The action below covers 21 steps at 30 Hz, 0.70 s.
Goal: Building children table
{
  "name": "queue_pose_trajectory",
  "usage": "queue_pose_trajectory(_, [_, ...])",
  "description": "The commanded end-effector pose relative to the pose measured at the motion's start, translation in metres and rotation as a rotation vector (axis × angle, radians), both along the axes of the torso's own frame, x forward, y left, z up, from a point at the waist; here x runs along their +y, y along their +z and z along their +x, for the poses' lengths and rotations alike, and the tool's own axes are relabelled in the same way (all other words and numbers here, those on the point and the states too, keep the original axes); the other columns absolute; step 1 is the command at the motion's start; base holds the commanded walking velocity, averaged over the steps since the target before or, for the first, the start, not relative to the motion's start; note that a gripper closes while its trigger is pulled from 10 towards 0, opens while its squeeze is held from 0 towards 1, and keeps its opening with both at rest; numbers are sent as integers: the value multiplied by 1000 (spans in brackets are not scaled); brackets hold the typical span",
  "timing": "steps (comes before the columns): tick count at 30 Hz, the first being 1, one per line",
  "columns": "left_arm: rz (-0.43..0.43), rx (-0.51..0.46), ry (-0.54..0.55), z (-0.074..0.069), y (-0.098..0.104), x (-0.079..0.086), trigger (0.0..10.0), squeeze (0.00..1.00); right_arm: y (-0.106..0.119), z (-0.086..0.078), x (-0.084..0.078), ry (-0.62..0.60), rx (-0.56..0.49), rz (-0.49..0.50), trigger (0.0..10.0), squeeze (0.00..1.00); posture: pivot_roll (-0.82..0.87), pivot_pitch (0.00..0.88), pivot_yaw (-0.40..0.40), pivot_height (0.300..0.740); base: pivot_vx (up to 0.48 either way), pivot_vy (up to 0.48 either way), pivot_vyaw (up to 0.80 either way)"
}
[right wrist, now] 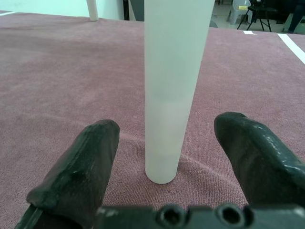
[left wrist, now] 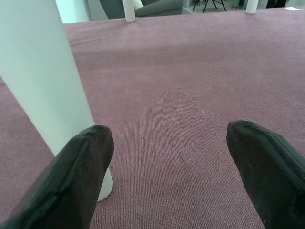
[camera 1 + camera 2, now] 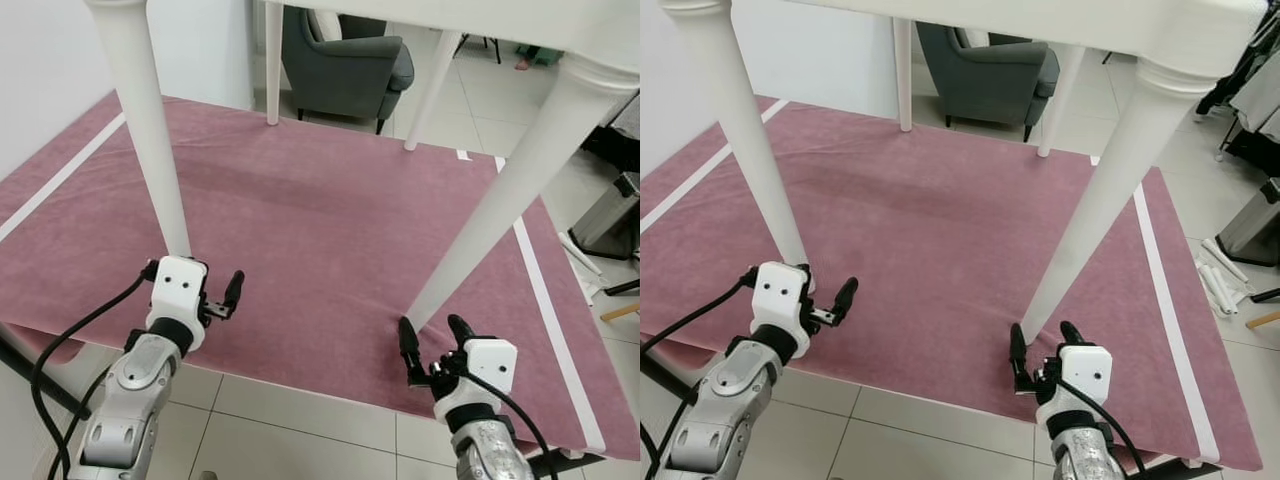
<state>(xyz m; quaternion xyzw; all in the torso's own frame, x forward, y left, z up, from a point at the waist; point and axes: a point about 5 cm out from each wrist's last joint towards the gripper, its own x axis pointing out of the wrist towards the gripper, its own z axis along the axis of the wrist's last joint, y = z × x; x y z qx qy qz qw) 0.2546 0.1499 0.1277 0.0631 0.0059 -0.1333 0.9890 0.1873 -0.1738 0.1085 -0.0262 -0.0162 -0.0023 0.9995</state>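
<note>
A white children's table [image 3: 480,22] stands upright on a mauve rug [image 3: 330,210]. My left gripper [image 3: 200,292] is low at the foot of the front left leg [image 3: 150,130]. It is open, and in the left wrist view the leg [image 2: 43,81] stands just beside one finger [image 2: 81,167], outside the gap. My right gripper [image 3: 432,335] is open at the foot of the front right leg [image 3: 500,190]. In the right wrist view that leg [image 1: 171,71] stands just ahead, centred between the spread fingers and untouched.
The two back legs [image 3: 273,60] [image 3: 432,90] stand at the rug's far edge. A grey armchair [image 3: 345,65] sits behind them. A silver bin [image 3: 610,215] and white tubes lie to the right. The tiled floor [image 3: 290,410] begins at the rug's near edge.
</note>
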Motion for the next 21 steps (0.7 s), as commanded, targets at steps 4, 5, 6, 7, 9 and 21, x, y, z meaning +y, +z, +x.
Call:
queue_pose_trajectory(4, [35, -3, 44, 2, -4, 1, 10000, 0, -4, 2, -1, 7, 25, -18, 10000, 0, 96, 0, -49, 740, 0, 0, 0])
queue_pose_trajectory(5, [37, -3, 46, 2, -4, 1, 10000, 0, -4, 2, -1, 8, 25, -19, 10000, 0, 96, 0, -49, 740, 0, 0, 0])
queue_pose_trajectory(6, [37, -2, 46, 2, -4, 1, 10000, 0, -4, 2, -1, 8, 25, -20, 10000, 0, 96, 0, -49, 740, 0, 0, 0])
queue_pose_trajectory(7, [38, -2, 46, 2, -4, 1, 10000, 0, -4, 3, 0, 10, 25, -21, 10000, 0, 96, 0, -50, 740, 0, 0, 0])
queue_pose_trajectory(9, [43, -4, 44, 3, -5, 0, 10000, 0, -5, 3, 0, 13, 26, -25, 10000, 0, 97, 0, -50, 740, 0, 0, 0])
queue_pose_trajectory(21, [58, -1, 35, 3, -8, -1, 10000, 0, -10, 1, 3, 23, 41, -41, 10000, 0, 96, 0, -45, 740, 0, 0, 0])
